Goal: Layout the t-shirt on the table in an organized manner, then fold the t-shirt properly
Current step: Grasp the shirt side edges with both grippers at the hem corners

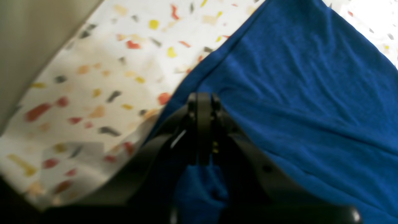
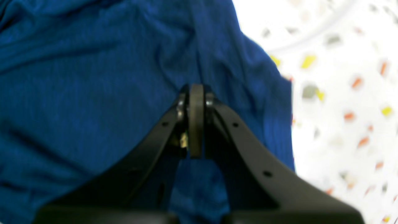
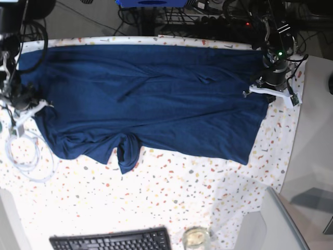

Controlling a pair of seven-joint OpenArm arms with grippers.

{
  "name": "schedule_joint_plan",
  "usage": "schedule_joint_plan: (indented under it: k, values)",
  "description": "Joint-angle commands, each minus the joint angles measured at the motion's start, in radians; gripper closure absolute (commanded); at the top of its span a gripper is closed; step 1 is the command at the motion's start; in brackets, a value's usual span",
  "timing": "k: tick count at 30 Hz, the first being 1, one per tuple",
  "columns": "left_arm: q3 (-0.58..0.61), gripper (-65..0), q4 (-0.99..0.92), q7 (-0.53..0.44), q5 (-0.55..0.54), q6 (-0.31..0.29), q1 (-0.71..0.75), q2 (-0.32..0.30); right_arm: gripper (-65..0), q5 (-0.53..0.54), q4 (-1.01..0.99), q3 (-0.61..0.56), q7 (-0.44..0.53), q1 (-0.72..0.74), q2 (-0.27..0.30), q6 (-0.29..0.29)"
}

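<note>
The dark blue t-shirt (image 3: 145, 99) lies spread wide across the speckled table (image 3: 171, 198), with a small fold hanging at its near edge. My left gripper (image 3: 263, 87) is at the shirt's right end. In the left wrist view it (image 1: 203, 99) is shut, with the t-shirt (image 1: 295, 77) pinched near its edge and the table (image 1: 102, 71) to the left. My right gripper (image 3: 28, 104) is at the shirt's left end. The right wrist view shows it (image 2: 196, 90) shut on the t-shirt (image 2: 77, 93), with the table (image 2: 342, 93) to the right.
A black keyboard (image 3: 112, 241) and a small glass (image 3: 195, 238) sit at the table's near edge. A white cable coil (image 3: 26, 156) lies at the left. A plain grey surface (image 3: 317, 156) borders the right side. Cables and equipment crowd the back.
</note>
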Motion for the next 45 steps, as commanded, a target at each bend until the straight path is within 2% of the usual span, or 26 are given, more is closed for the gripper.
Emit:
schedule_joint_plan:
  k: [1,6,8,14,19,22,25,30,34,40,45]
  values:
    - [0.001,0.0,0.012,-0.017,-0.002,0.0,0.006,-0.004,0.0,-0.03,-0.01,0.001,0.02,0.036,0.02,-0.002]
    - [-0.002,0.0,0.011,-0.02,-0.002,0.0,0.033,-0.004,0.0,-0.191,-0.167,0.005,0.029,0.113,0.011,-0.002]
    - [-0.007,0.0,0.012,-0.022,-0.002,0.0,0.047,-0.004,0.0,-0.222,-0.226,0.01,0.074,0.119,0.014,-0.002]
    - [-0.009,0.0,0.017,-0.023,-0.003,-0.002,0.073,-0.014,0.0,-0.228,-0.279,0.151,0.111,0.085,0.02,-0.004]
    - [0.002,0.0,0.026,-0.017,-0.003,-0.002,0.062,-0.016,0.0,-0.23,-0.274,0.185,0.109,0.08,0.022,-0.002]
    - [0.005,0.0,0.043,-0.017,-0.008,-0.002,0.047,-0.016,0.0,-0.23,-0.211,0.179,0.108,0.067,0.02,0.004]
    - [0.037,0.0,0.052,-0.015,-0.003,-0.002,0.004,-0.017,0.0,-0.228,-0.087,0.177,0.108,0.027,0.009,0.039]
    - [0.139,0.0,0.031,-0.014,-0.003,0.0,-0.094,-0.028,0.0,-0.228,0.113,0.177,0.106,-0.012,-0.018,0.047]
    - [0.22,0.0,-0.114,-0.02,-0.003,0.0,-0.234,-0.031,0.0,-0.228,0.16,0.153,0.065,-0.012,-0.029,0.049]
    - [0.225,0.0,-0.447,-0.029,-0.002,0.0,-0.471,-0.04,0.0,-0.228,0.16,0.085,0.055,0.005,-0.037,0.049]
    - [0.234,0.0,-0.674,-0.149,-0.002,0.003,-0.554,-0.091,0.0,-0.228,0.16,0.05,0.055,0.001,-0.038,0.049]
